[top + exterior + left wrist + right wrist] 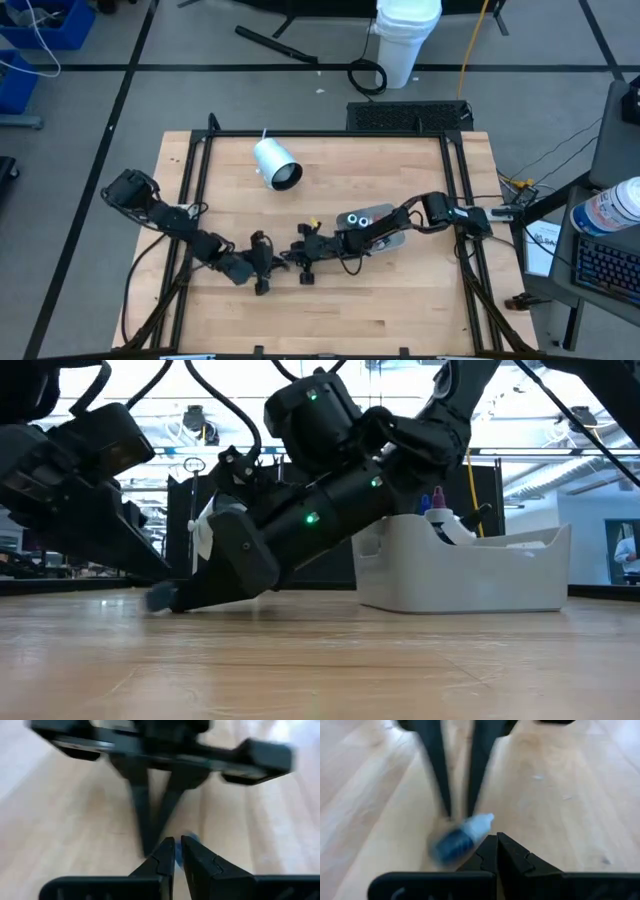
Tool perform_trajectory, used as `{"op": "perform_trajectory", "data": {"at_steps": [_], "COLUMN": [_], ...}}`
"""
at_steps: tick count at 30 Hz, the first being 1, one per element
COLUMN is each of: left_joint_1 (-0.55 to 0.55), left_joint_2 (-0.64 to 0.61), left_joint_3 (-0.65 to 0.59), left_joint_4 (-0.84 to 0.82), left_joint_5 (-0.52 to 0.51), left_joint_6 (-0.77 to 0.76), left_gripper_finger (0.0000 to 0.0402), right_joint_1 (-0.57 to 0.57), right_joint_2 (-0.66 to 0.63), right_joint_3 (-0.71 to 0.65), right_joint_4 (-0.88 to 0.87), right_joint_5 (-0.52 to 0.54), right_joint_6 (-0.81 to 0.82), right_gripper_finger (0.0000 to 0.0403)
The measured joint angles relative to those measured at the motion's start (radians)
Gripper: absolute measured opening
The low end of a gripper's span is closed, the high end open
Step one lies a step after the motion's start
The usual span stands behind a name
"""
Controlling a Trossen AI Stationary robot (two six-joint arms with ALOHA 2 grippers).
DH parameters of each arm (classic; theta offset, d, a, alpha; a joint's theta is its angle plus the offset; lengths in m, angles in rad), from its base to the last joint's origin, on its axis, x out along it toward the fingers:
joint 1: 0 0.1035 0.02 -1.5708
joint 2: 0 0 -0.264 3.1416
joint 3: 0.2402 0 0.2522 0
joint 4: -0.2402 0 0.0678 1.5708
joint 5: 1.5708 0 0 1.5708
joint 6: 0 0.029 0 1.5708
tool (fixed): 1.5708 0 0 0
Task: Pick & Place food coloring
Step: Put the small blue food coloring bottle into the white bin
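One small food coloring bottle [459, 839], with a dark blue body and a white cap, lies on its side on the wood between the two grippers. My left gripper [177, 854] comes from the table's left, low over the wood, narrowly open, with its tips just short of the bottle [191, 839]. My right gripper [496, 842] reaches from the right, shut, with its tips beside the bottle's cap. In the high view the two grippers [283, 260] [303, 256] nearly meet and the bottle is hidden. More bottles [357, 219] stand in the white tray [392, 238]. My left gripper's fingertips [448, 810] stand right at the bottle's body, which lies flat on the table; whether they touch it, I cannot tell. My right gripper's shut fingertips [490, 845] are next to the white cap [481, 824]; whether they touch it, I cannot tell.
A big white cylinder [276, 163] lies on its side toward the far left of the table. The tray [470, 575] sits under the right arm's forearm. A black frame [200, 150] borders the table. Bare wood [380, 300] lies toward the near edge.
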Motion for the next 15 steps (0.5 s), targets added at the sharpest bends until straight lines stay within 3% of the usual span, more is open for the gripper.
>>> {"op": "perform_trajectory", "data": {"at_steps": [3, 15], "left_joint_1": [-0.018, -0.02], "left_joint_2": [0.0, -0.001], "left_joint_3": [0.03, 0.042], "left_joint_4": [-0.083, -0.21], "left_joint_5": [-0.054, -0.061], "left_joint_6": [0.0, 0.023], "left_gripper_finger": [0.0042, 0.0042], "right_joint_1": [0.0, -0.014], "right_joint_2": [-0.004, -0.053], "right_joint_3": [0.0, 0.0], "right_joint_4": [-0.022, -0.143], "right_joint_5": [0.003, 0.017], "right_joint_6": [-0.01, -0.072], "right_gripper_finger": [0.0, 0.0]}}
